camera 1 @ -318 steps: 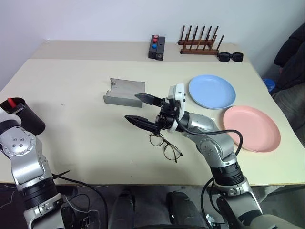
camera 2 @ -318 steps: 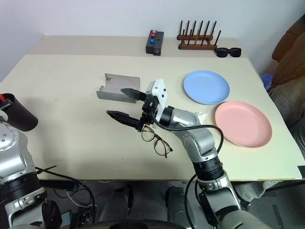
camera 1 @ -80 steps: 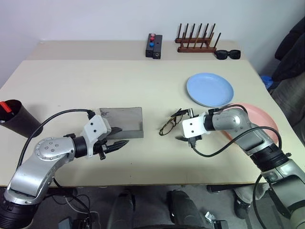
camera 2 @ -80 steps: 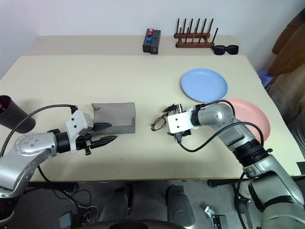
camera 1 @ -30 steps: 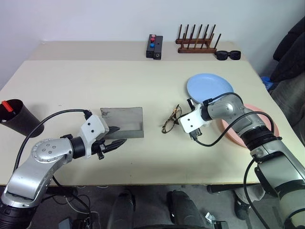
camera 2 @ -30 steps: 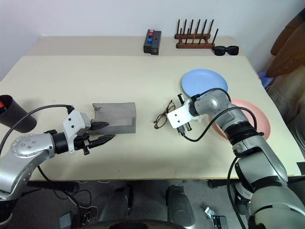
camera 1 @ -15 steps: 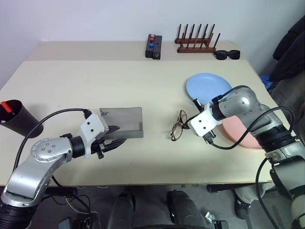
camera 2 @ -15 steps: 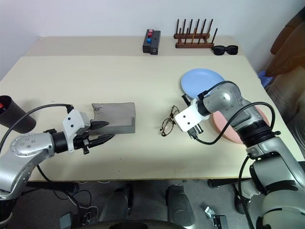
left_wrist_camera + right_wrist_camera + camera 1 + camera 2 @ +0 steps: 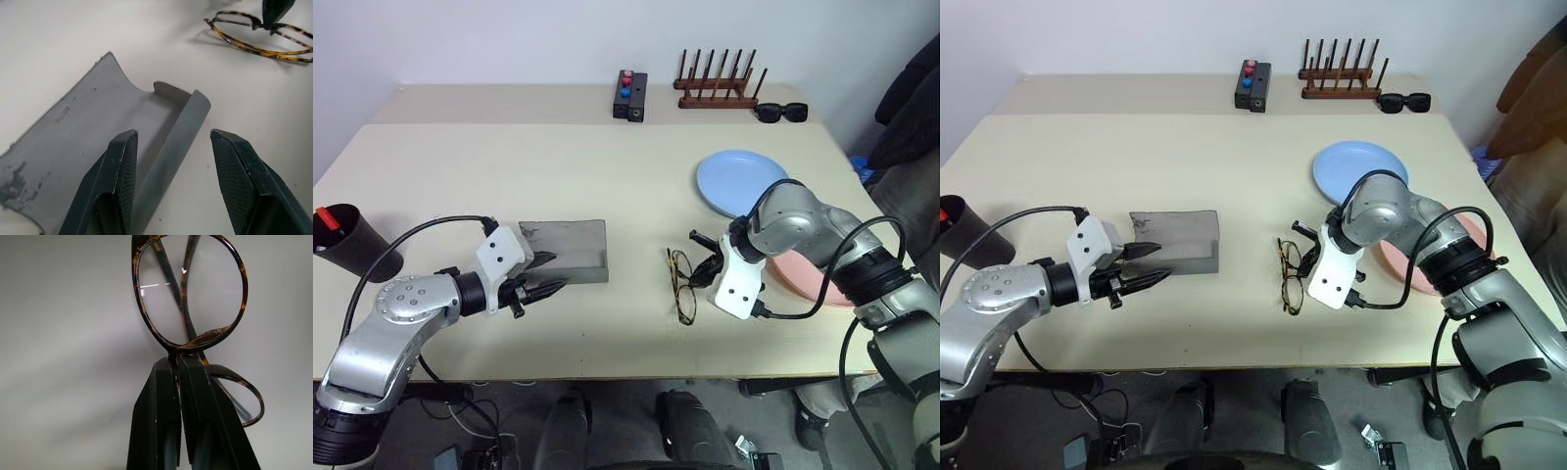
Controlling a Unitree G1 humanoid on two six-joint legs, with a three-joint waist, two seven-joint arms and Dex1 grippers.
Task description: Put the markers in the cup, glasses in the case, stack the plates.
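Note:
The tortoiseshell-framed glasses (image 9: 681, 285) hang just above the table right of centre, pinched at the bridge by my right gripper (image 9: 703, 268), which is shut and points steeply down. In the right wrist view the two fingers meet on the bridge of the glasses (image 9: 190, 293). The grey case (image 9: 566, 250) lies open to the left. My left gripper (image 9: 542, 275) is open, with its fingers (image 9: 122, 166) standing either side of the case's (image 9: 93, 142) near wall. At the far left the black cup (image 9: 354, 242) holds a red-capped marker (image 9: 323, 213). The blue plate (image 9: 744, 182) and pink plate (image 9: 800, 272) lie side by side on the right.
A black box with red and blue buttons (image 9: 632, 95), a wooden peg rack (image 9: 720, 86) and black sunglasses (image 9: 781, 113) stand along the table's far edge. My right forearm crosses over the pink plate. Dark clothing hangs off the right side.
My right gripper has rolled and tipped downward, closing on the glasses, which now hang from its fingers. The left arm has moved in to the case, which now lies nearer the front edge.

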